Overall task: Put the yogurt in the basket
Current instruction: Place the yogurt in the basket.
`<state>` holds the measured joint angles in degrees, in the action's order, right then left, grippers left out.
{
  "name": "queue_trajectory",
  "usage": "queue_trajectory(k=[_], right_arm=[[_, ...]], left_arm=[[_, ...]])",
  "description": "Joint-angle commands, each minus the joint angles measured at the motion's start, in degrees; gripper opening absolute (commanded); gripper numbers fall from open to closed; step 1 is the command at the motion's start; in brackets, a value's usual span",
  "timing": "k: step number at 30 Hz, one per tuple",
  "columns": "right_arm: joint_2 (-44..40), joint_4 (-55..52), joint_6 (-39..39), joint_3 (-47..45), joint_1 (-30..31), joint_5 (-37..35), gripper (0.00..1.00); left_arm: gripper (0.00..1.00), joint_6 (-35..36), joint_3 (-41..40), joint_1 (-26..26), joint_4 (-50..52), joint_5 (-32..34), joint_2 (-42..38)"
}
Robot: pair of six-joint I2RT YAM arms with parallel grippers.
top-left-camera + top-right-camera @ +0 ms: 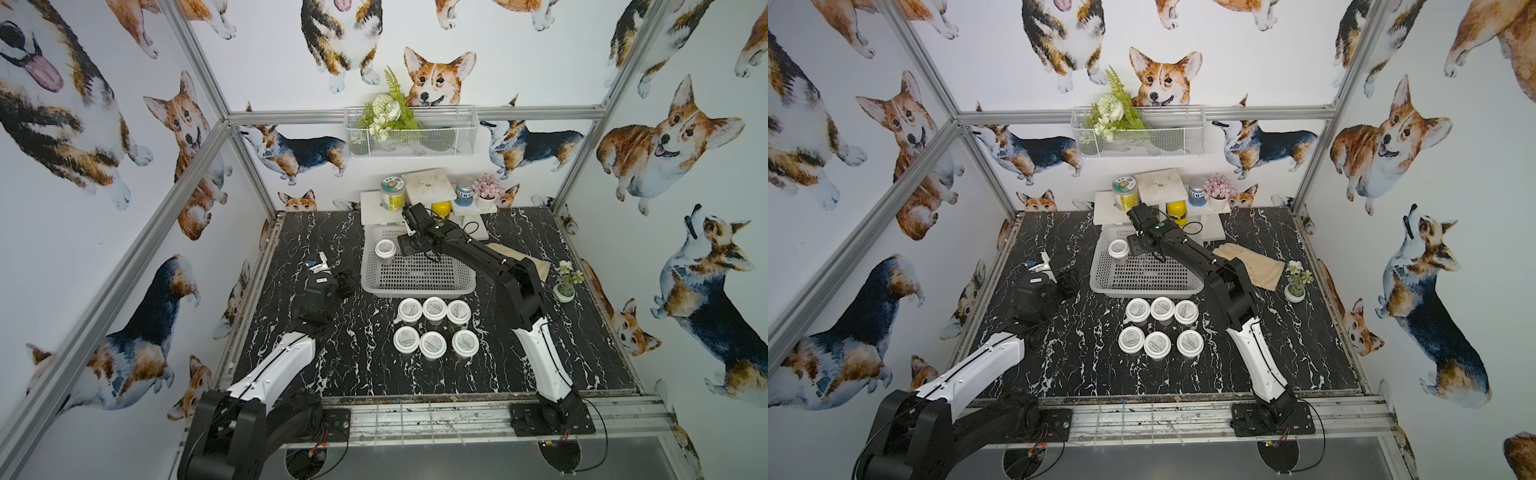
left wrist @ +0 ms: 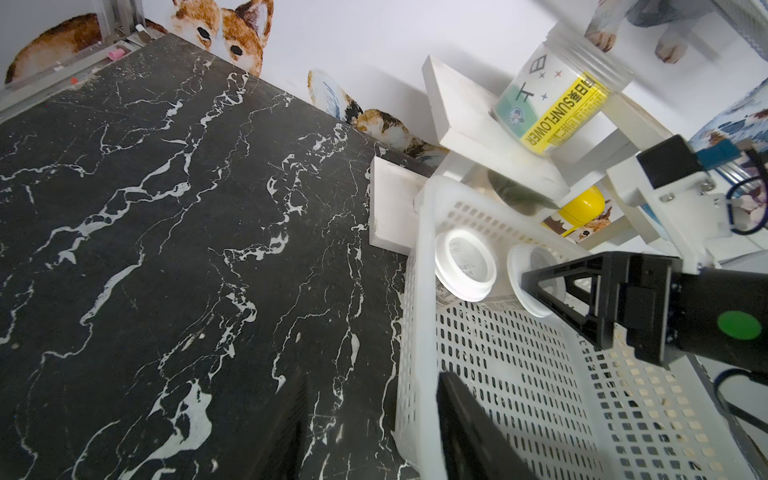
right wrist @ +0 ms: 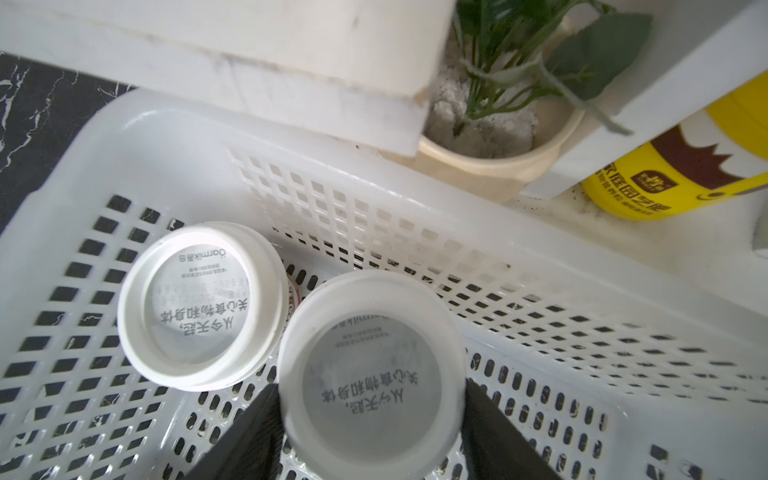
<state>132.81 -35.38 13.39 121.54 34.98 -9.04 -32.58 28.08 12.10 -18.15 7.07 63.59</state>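
Observation:
The white slotted basket point(image 1: 415, 291) point(image 1: 1142, 291) sits on the black marble table, back centre. One yogurt cup point(image 1: 384, 248) point(image 3: 199, 303) stands in its back left corner. My right gripper point(image 1: 405, 247) point(image 3: 370, 411) reaches into the basket and is shut on a second yogurt cup point(image 3: 370, 365) point(image 2: 536, 282) right beside the first; in both top views the arm hides that cup. Several more yogurt cups point(image 1: 434, 307) point(image 1: 1163, 307) stand in two rows on the table in front of the basket. My left gripper point(image 1: 345, 282) point(image 2: 370, 386) hangs open and empty just left of the basket.
A white tiered shelf point(image 1: 428, 185) against the back wall touches the basket and carries a yellow-green labelled jar point(image 1: 392, 193), a yellow bottle point(image 1: 441, 209) and a pink flower pot point(image 1: 488, 189). A glove point(image 1: 1250, 259) and a small plant pot point(image 1: 565, 286) lie to the right.

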Motion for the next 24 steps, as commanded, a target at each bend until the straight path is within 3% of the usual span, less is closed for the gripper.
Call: queue_trajectory(k=[1,10,19,24], right_arm=[[0.48,-1.88,-0.32,0.96,0.51,-0.97,0.69],[2.19,-3.33,-0.4,2.72,0.68,-0.97,0.72],[2.87,-3.36,-0.29,3.31,0.65,-1.86,0.86],[2.31,-3.45,-0.1,3.37,0.7,-1.86,0.88]], left_arm=[[0.55,0.82,0.48,-0.07,-1.86,-0.39,0.0],[0.55,0.81,0.4,-0.06,-1.88,-0.3,0.04],[0.55,0.84,0.4,-0.06,-1.84,-0.29,-0.05],[0.55,0.81,0.4,-0.06,-1.87,-0.3,-0.05]])
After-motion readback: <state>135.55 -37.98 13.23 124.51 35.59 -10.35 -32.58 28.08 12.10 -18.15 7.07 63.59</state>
